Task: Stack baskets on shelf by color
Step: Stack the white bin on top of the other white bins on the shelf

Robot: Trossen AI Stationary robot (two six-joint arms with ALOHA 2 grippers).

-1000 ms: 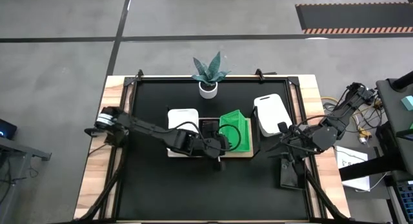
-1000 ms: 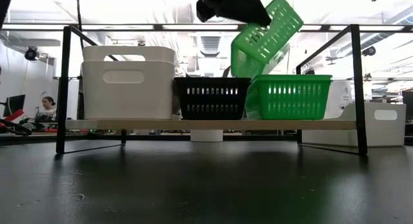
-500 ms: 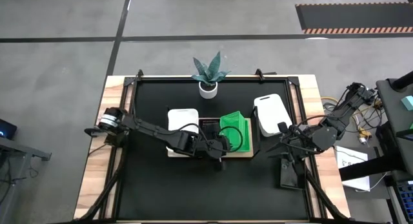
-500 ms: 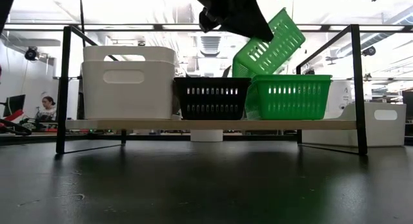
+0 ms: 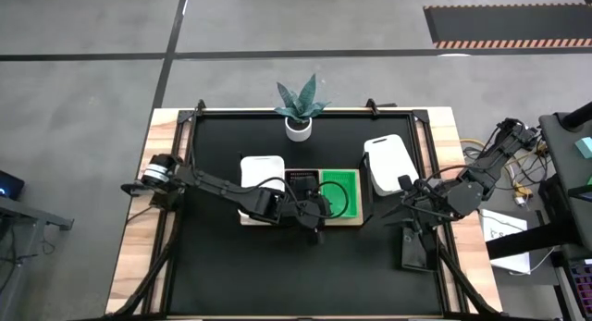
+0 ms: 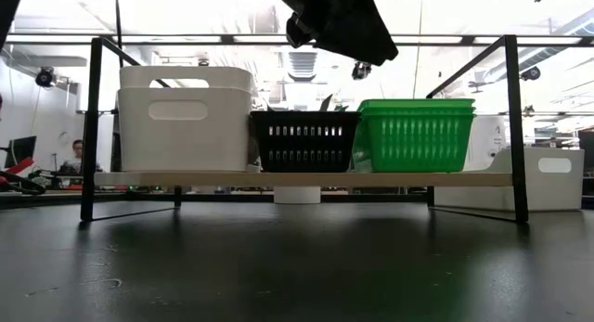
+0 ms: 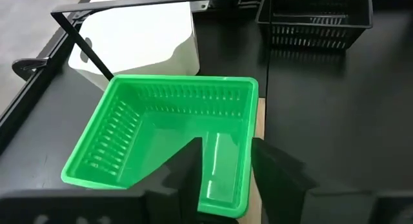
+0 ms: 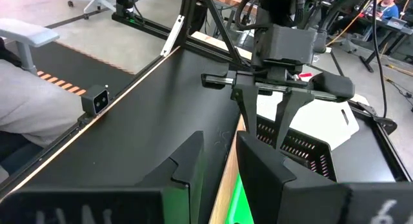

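Black matting covers the table, and the shelf sits at its middle as the landmark for everything else. On the shelf stand three basket positions in a row: two nested white baskets at one end, a black basket in the middle, and at the other end a green basket nested in a second green one, their two rims showing one just above the other in the low view. All of them look empty. Another white basket lies off the shelf, on the mat beside its green end, and a plant pot stands behind the shelf. The left gripper hovers just above the near rim of the green stack, its jaws parted and gripping nothing, the green basket free beneath them. The right gripper waits near the loose white basket, jaws slightly apart with nothing between them. These baskets look like thin, light, fairly stiff plastic with smooth walls, so they would likely slide if nudged; a pinch over a short-side rim seems the surest hold, and the loose white one probably wants lowering level to nest.
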